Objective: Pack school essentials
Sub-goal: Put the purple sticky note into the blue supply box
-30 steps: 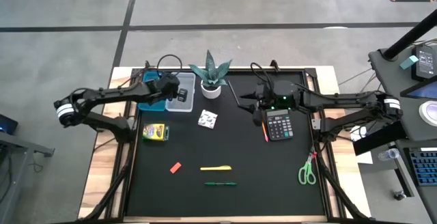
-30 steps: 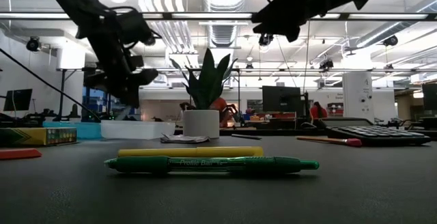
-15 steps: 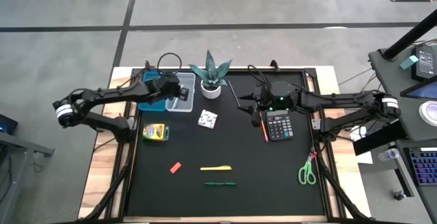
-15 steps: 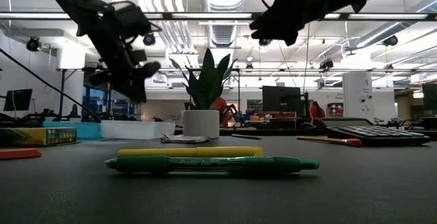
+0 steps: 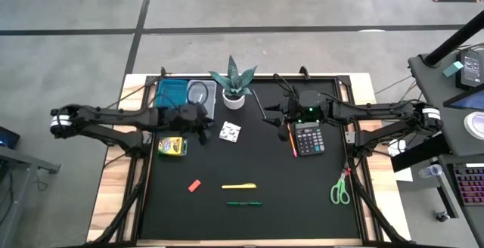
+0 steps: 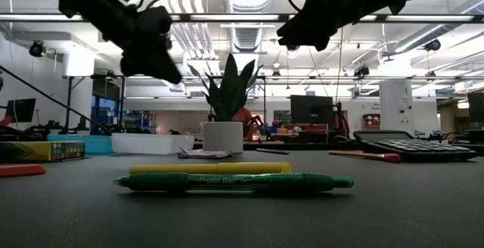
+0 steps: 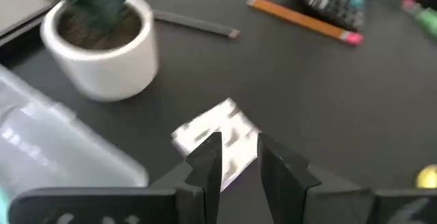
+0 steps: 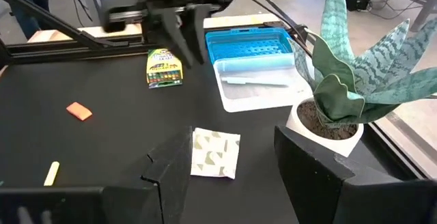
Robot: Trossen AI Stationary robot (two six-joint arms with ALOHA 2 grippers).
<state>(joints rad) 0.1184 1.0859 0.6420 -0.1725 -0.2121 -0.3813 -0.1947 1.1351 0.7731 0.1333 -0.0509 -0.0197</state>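
The left hand (image 5: 203,124) has moved away from the clear box (image 5: 198,97) and is now hanging over the worktop (image 5: 318,203) beside the packet (image 5: 231,132), fingers a little apart and holding nothing. The right hand (image 5: 281,119) is waiting by the calculator (image 5: 308,137), wide open and empty. The crayon box (image 5: 172,146), eraser (image 5: 194,185), yellow pen (image 5: 239,186), green pen (image 5: 243,203) and scissors (image 5: 340,190) are lying on the worktop.
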